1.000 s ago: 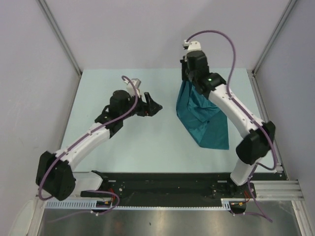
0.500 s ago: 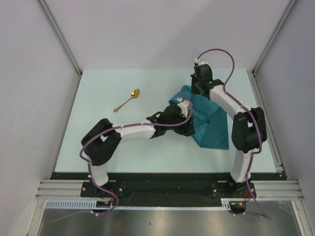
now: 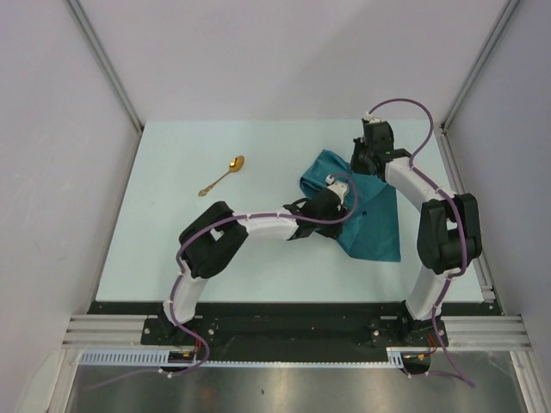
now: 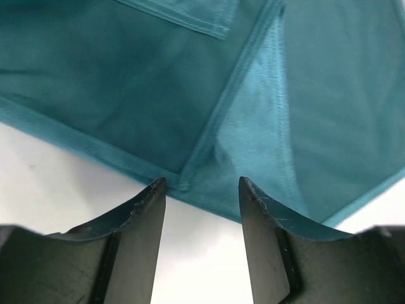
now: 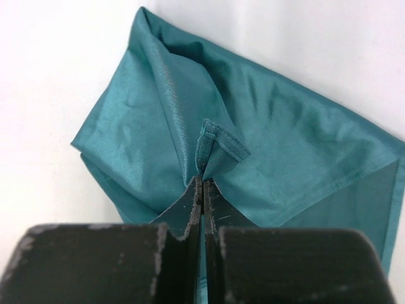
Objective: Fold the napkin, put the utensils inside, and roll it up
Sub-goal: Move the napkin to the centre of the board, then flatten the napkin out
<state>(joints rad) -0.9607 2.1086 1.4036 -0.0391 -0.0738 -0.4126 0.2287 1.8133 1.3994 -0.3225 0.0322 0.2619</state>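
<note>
The teal napkin [image 3: 372,215] lies partly folded on the table at the right, its far corner pulled up. My right gripper [image 3: 363,165] is shut on that corner; the right wrist view shows the pads [image 5: 201,190] pinching a ridge of the napkin [image 5: 285,145]. My left gripper [image 3: 334,222] reaches across to the napkin's left edge. In the left wrist view it [image 4: 201,185] stands open, with the hem of the napkin [image 4: 158,95] right at its fingertips. One gold spoon [image 3: 225,175] lies on the table at the left, away from both grippers.
The pale table [image 3: 172,249] is fenced by grey walls on three sides, with metal posts at the back corners. The left arm [image 3: 258,225] stretches across the middle of the table. A black rail [image 3: 284,318] runs along the near edge.
The left arm swung right from over the spoon's spot to the napkin's left edge, uncovering the spoon, and its jaws narrowed. The right gripper carried the napkin corner right and lower.
</note>
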